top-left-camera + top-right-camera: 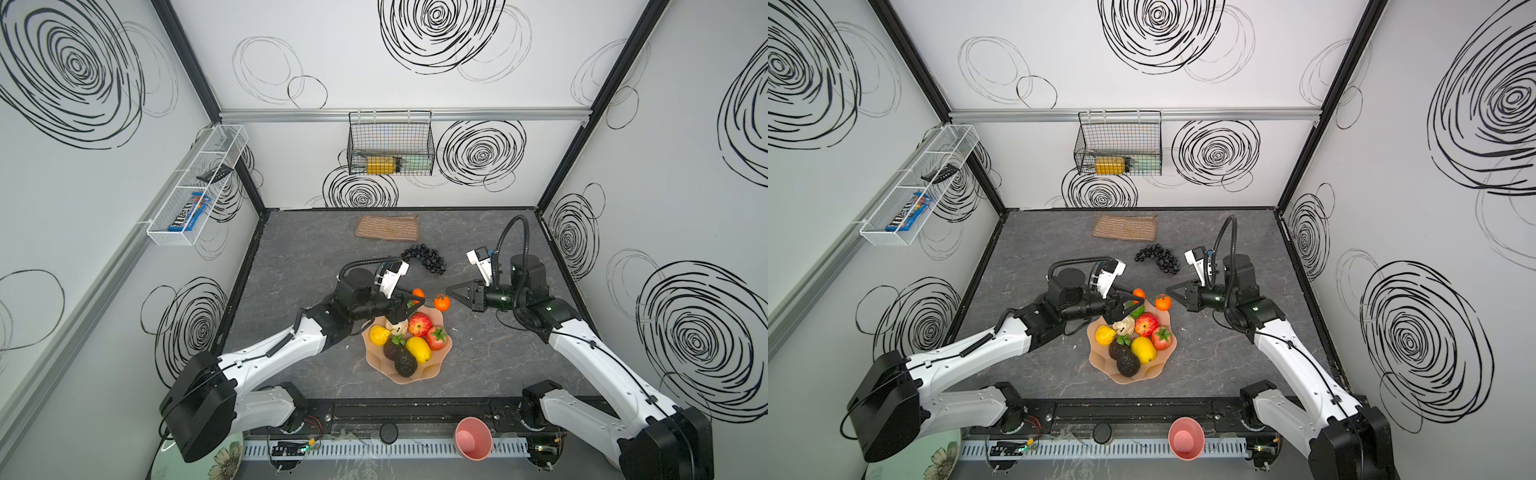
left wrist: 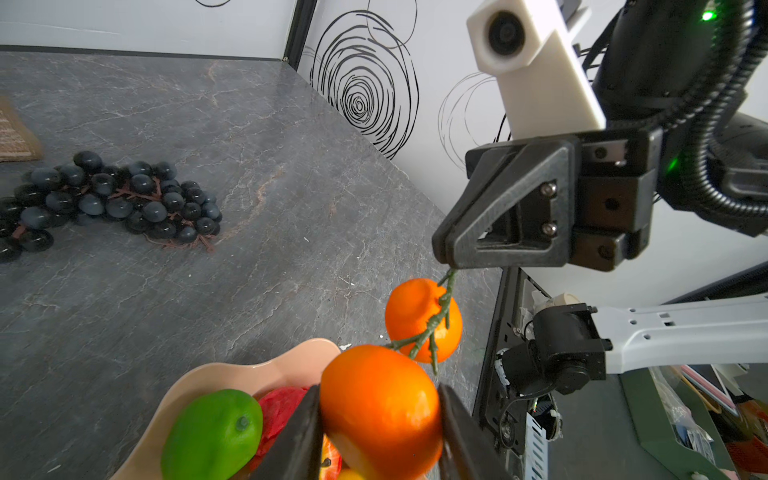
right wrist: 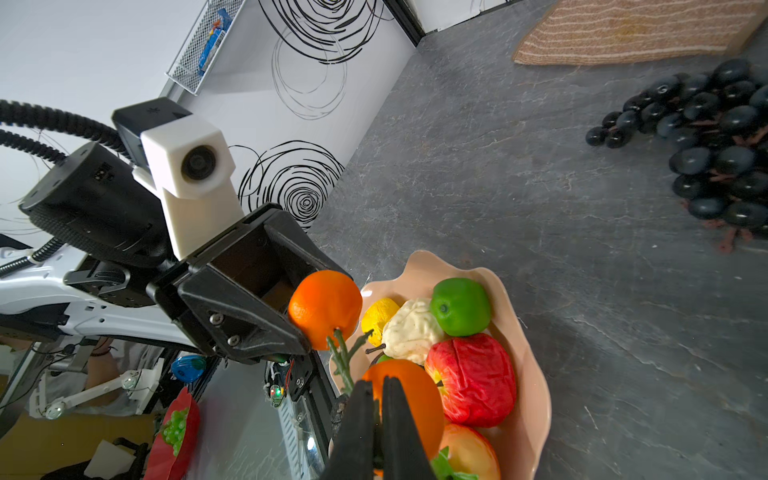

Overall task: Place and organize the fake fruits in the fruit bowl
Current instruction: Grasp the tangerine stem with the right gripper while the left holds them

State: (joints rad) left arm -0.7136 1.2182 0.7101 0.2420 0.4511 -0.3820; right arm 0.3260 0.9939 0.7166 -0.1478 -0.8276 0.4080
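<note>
Top, L claw: my L claw [image 1: 409, 302] hangs over far rim of fruit bowl [image 1: 419, 376], clamped on one orange [image 1: 417, 294].
Top, R claw: my R claw [image 1: 449, 289] pinched shut, tip just beside twin orange [image 1: 442, 303] at bowl's far edge.
Top, bowl: front-centre of worktop [image 1: 498, 353]; inside I see lemon [image 1: 418, 349], apple [image 1: 419, 324], strawberry [image 1: 438, 337], avocados [image 1: 401, 357], pear [image 1: 395, 327]. Same in both top views.
Top, grape bunch [image 1: 1158, 258]: loose on worktop behind bowl, near woven mat [image 1: 1125, 227].
L wrist, grip: L claw fingers [image 2: 303, 428] touch orange either side; part open, as wide as the fruit. Green stem [image 2: 432, 324] joins it to twin orange; its end runs into R claw tip.
L wrist, lime [image 2: 212, 434]: in bowl, by rim.
R wrist, grip: R claw fingers [image 3: 357, 436] nearly together, green stem btwn them, twin orange just behind.
R wrist, bowl: lime, pear, apple, lemon inside; grape bunch well apart on worktop.
</note>
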